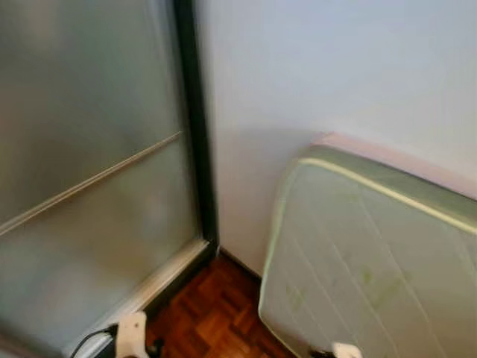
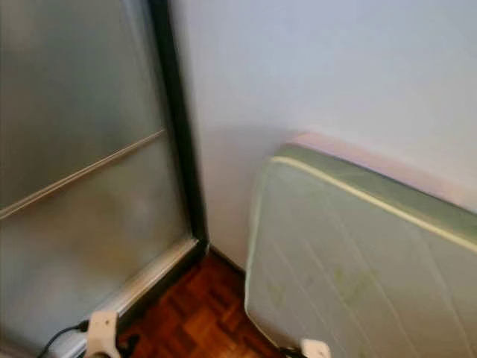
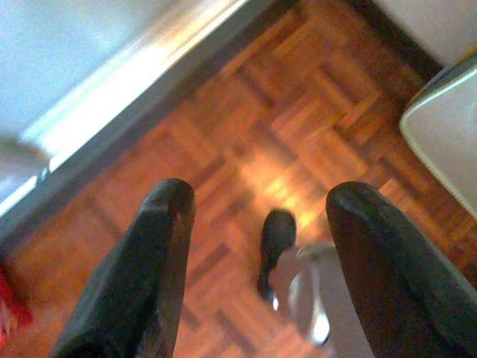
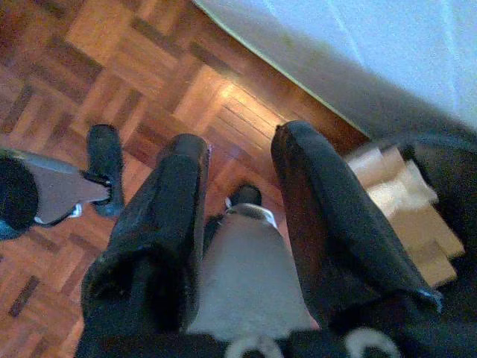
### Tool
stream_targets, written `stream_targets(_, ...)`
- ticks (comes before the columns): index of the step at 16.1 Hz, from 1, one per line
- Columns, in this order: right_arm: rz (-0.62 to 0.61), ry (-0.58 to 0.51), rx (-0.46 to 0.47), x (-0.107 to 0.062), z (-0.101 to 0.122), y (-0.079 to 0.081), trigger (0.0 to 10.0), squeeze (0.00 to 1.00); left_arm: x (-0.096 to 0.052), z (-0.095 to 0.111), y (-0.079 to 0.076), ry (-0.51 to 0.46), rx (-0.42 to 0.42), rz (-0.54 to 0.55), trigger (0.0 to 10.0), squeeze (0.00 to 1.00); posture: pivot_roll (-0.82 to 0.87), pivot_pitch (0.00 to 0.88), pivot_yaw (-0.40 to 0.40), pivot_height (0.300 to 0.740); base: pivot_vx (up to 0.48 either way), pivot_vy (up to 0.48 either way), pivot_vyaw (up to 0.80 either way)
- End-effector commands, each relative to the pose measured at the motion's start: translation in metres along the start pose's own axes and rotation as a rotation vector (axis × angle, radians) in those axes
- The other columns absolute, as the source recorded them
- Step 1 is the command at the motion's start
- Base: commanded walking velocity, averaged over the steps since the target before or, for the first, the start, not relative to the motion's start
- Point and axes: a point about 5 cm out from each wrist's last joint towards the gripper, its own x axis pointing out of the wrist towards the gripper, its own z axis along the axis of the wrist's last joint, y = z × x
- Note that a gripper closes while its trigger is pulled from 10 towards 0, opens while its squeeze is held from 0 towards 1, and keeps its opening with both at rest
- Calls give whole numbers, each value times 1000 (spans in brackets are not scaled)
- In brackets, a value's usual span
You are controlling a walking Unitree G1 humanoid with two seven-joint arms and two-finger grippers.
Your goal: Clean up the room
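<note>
A pale green mattress (image 1: 373, 261) leans on the wall at 4 o'clock, cut off at the edge. Both grippers, left gripper (image 3: 257, 224) and right gripper (image 4: 238, 160), hang apart over the wood floor (image 3: 298, 112), holding nothing. The pale thing (image 4: 402, 209) beside the right one is perhaps cardboard.

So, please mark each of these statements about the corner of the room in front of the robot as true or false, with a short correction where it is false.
1. A pale green mattress leans against the white wall. True.
2. The floor is covered with grey carpet. False: it is reddish-brown wood parquet.
3. The left gripper is open with nothing between its fingers. True.
4. The frosted glass door has a dark frame beside the wall. True.
5. The right gripper holds a cloth. False: its fingers stand apart over the parquet and hold nothing.
</note>
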Motion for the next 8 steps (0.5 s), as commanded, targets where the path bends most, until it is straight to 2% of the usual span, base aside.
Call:
stream_targets(1,46,-47,-143,7,53,1,10000,0,-8,-28,18,125,-177,69,10000,0,155,0,-139,740,0,0,800)
stream_targets(8,48,-45,-135,7,53,1,10000,0,-8,-28,16,126,-187,70,10000,0,155,0,-140,740,0,0,800)
